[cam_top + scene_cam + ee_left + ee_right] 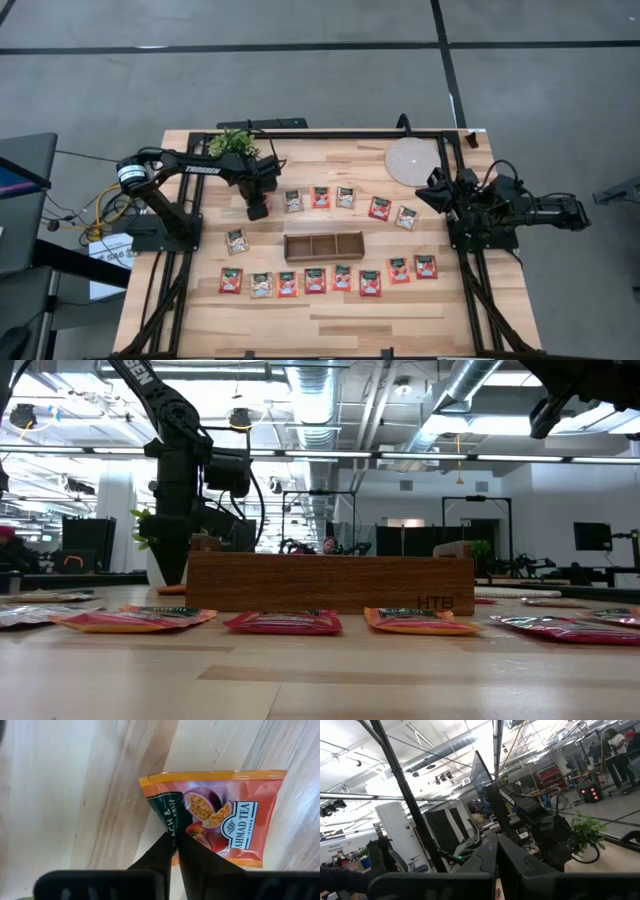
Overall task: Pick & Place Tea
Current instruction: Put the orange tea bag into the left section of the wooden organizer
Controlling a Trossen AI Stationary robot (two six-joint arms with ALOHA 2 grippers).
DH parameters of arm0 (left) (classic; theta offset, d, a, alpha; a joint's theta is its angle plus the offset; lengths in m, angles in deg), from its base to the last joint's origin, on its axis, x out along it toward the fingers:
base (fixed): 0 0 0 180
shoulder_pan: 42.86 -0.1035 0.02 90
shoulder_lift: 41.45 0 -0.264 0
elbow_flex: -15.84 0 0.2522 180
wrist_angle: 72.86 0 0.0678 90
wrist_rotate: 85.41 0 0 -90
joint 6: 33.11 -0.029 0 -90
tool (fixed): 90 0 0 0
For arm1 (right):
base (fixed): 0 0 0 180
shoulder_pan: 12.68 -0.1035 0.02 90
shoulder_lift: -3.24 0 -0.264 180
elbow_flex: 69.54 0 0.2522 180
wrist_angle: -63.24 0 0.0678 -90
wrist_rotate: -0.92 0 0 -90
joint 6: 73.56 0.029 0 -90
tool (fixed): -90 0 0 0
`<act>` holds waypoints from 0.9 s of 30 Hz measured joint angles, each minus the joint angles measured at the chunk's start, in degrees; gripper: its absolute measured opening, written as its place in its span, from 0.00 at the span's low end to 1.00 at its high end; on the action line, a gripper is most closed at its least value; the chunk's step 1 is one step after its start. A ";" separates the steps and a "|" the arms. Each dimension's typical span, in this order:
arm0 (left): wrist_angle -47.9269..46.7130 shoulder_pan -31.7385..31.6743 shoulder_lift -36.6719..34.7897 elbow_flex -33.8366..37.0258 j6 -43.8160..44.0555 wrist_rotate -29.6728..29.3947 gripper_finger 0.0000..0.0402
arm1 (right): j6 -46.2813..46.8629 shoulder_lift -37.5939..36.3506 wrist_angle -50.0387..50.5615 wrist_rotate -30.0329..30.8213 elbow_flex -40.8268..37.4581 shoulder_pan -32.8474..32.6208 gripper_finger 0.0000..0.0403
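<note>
Several small square tea sachets lie flat on the wooden table in two rows, a far row [320, 197] and a near row [314, 280], with one more alone [237, 240]. The brown three-compartment tray [323, 246] sits between the rows. My left gripper [258, 208] points straight down at the far row's left end, nearly shut over an orange-red sachet [225, 815] with a green panel. In the high view this sachet is hidden under the gripper. My right gripper [432, 190] waits shut at the table's right side, raised and holding nothing. My left gripper [176, 836] has its two fingertips over the sachet's green printed side [169, 826], at the edge near one corner. The fingers come from above, pointing down. The sachet appears to be still down on the table top.
A small potted plant [235, 143] stands at the far left, just behind my left arm. A round cork mat [410, 160] lies at the far right. Bare wood shows along the table's near edge [330, 325] and at the far middle.
</note>
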 joint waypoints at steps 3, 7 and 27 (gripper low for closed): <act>0.09 0.08 -0.36 0.00 1.28 -1.54 0.04 | 0.00 0.00 0.00 0.00 0.00 0.00 0.00; -0.20 0.21 -1.31 -0.40 1.43 -4.59 0.03 | 0.00 0.00 0.01 0.01 0.00 -0.02 0.00; -4.24 8.43 -12.78 -1.38 5.11 -13.79 0.03 | 0.00 0.00 0.01 0.02 0.00 0.00 0.00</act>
